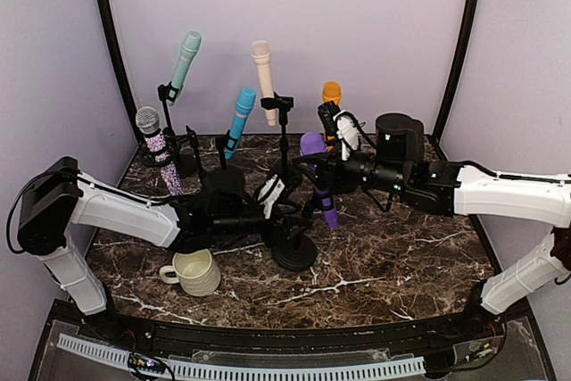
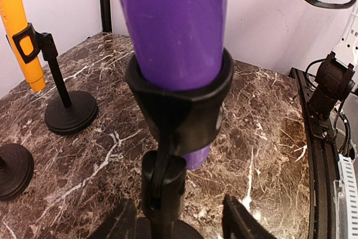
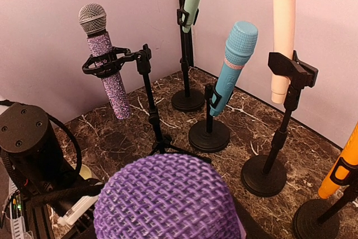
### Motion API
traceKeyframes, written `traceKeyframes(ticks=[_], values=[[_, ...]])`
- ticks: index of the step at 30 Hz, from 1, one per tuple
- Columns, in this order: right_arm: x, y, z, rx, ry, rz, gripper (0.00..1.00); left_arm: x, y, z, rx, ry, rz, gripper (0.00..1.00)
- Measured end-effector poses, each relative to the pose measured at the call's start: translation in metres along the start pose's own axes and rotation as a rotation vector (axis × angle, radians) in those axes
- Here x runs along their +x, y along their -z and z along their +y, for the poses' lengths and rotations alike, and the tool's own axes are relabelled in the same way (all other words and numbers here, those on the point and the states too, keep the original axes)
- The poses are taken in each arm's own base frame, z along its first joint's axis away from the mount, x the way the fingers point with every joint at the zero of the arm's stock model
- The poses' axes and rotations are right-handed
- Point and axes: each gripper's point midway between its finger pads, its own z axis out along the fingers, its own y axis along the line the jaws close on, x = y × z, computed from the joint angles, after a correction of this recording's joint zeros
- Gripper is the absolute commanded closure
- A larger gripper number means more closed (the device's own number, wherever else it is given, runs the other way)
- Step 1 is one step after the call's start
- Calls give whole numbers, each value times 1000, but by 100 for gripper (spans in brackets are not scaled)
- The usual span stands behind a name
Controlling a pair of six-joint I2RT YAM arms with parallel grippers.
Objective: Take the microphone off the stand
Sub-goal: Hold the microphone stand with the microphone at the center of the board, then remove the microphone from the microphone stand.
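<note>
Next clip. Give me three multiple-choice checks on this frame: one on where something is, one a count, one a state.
1. Where is the mug?
A) front left of the table
B) back right corner
C) beside the right arm's base

2. How many microphones are in view?
A) four
B) six
C) eight

3. The purple microphone is
A) lying flat on the marble
B) seated in its clip
C) lifted clear of the stand

Answers:
1 A, it stands near the front edge beside the left arm.
2 B, they are mint, sparkly, blue, cream, orange and purple.
3 B, the left wrist view shows the clip wrapped around its body.
</note>
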Motion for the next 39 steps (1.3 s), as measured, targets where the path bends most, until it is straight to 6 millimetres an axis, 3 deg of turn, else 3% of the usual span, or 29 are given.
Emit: traceKeyframes(ticks=[5, 9, 11, 20, 29, 39], values=[[0, -1, 0, 0, -5, -3, 72, -10, -6, 3, -8, -10, -40, 58], [0, -1, 0, 0, -11, -4, 72, -9, -9, 4, -9, -12, -50, 60], [0, -1, -1, 1, -14, -4, 72, -9, -10, 4, -12, -13, -56, 68], [-1, -2, -3, 9, -31, -9, 72, -10, -14, 10, -30, -14, -80, 75], [-1, -2, -10, 38, -55, -26, 73, -11, -17, 11, -32, -17, -101, 100], [-1, -1, -24, 112, -120, -71, 72, -10, -16, 14, -45, -23, -160, 100]])
